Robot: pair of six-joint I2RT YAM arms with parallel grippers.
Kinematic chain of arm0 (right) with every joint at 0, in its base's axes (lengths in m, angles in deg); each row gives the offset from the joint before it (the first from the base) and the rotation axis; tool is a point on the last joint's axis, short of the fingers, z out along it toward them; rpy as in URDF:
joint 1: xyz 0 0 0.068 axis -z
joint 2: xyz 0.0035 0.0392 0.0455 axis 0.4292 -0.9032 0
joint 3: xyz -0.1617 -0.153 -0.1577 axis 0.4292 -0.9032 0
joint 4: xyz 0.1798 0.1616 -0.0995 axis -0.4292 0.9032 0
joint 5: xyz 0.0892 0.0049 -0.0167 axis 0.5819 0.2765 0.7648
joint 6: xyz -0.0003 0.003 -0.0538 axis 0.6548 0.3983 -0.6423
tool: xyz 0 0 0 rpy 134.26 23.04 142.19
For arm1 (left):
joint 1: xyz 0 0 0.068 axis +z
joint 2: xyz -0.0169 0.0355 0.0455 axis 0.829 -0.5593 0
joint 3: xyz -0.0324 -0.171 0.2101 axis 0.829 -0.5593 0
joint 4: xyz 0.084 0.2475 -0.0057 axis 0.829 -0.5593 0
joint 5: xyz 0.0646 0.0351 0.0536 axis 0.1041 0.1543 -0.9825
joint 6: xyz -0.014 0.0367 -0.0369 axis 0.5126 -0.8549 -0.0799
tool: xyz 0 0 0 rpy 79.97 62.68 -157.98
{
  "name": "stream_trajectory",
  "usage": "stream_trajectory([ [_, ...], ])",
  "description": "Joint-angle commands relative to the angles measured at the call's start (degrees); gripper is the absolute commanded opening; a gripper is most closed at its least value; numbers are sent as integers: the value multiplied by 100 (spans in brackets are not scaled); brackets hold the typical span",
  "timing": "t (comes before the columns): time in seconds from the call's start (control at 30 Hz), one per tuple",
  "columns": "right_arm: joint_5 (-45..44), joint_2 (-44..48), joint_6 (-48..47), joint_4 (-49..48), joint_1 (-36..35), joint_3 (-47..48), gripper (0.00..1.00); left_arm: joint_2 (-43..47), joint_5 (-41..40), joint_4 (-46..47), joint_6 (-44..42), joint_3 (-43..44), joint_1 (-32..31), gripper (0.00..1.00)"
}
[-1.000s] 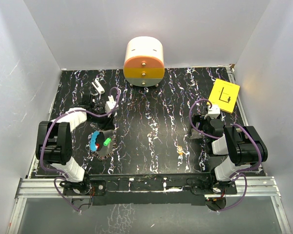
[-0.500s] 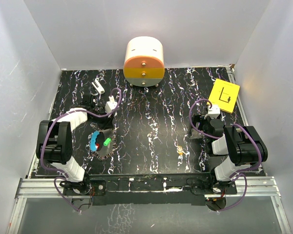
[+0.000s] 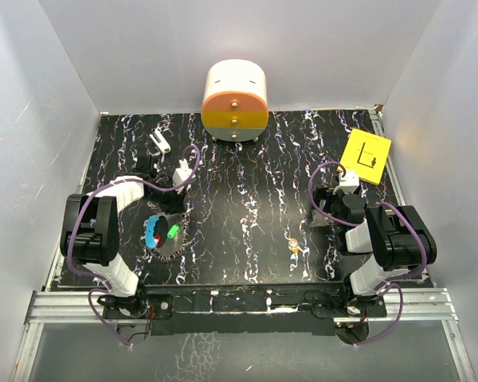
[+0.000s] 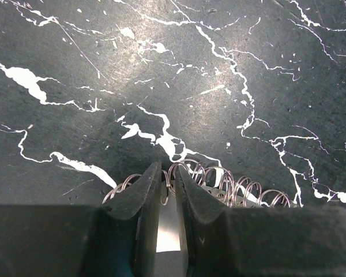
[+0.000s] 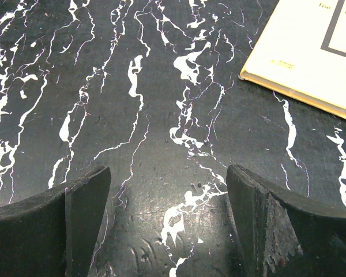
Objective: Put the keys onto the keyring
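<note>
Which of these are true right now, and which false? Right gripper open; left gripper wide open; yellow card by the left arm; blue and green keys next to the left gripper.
1. The right gripper is open over bare table. True.
2. The left gripper is wide open. False: its fingers are nearly together, with a loop of the wire coil between them.
3. The yellow card lies by the left arm. False: it lies at the far right, beyond the right gripper.
4. The blue key and the green key lie close to the left gripper. True.
</note>
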State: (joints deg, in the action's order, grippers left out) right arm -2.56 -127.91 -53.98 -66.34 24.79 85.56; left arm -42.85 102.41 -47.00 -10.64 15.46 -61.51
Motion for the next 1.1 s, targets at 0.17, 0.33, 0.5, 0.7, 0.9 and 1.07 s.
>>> stream_trajectory([
  [0.17, 152, 8, -73, -595, 47, 172, 88, 108, -365, -200, 12, -64, -54, 14],
  [0.33, 148, 3, -73, -595, 45, 173, 88, 118, -476, -169, 74, -52, -55, 13],
  [0.5, 151, 5, -77, -595, 45, 173, 88, 106, -542, -207, 77, -50, -56, 0],
  [0.7, 153, 10, -74, -596, 45, 173, 85, 267, -365, -364, 152, 24, -55, 0],
  [0.9, 148, 16, -73, -595, 45, 165, 42, 563, 203, -1343, 133, 695, -62, 0],
  [1.07, -4, 136, -42, -731, 45, 72, 25, 603, 701, -2522, 32, 1663, -125, 0],
])
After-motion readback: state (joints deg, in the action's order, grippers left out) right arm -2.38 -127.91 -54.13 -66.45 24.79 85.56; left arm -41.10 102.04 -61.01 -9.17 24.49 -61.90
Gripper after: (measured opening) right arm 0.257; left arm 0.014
